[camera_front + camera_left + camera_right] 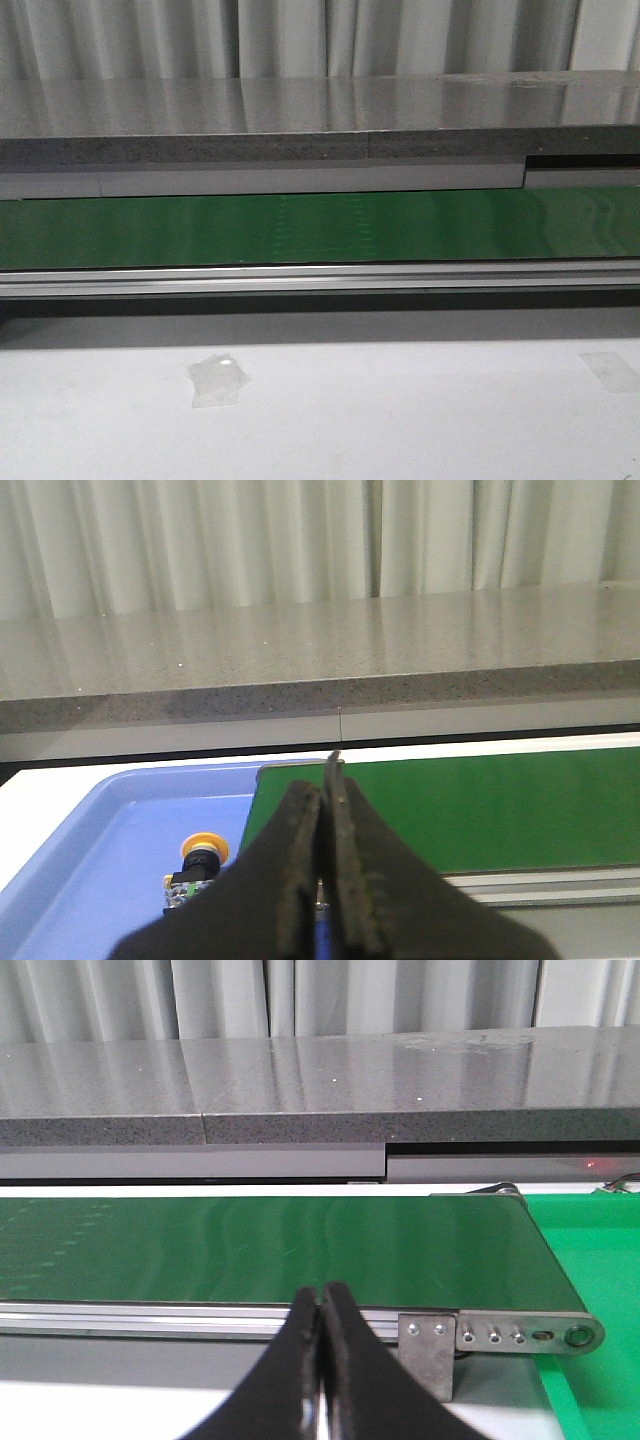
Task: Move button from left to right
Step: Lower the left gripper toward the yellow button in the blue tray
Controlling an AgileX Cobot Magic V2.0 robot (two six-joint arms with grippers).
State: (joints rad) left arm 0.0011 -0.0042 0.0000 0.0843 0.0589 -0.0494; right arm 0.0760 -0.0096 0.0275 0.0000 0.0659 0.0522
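On my feed I'm seeing pale pleated curtains [300, 35] hanging across the whole back, with a long grey speckled stone counter [300, 120] running in front of them and catching soft overhead light. A green conveyor belt [320, 228] is stretching along below it, white tabletop [400, 420] nearest me.

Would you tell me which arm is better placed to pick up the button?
Left. The button lies in the blue tray just ahead of the left gripper; the right gripper faces only the green belt.
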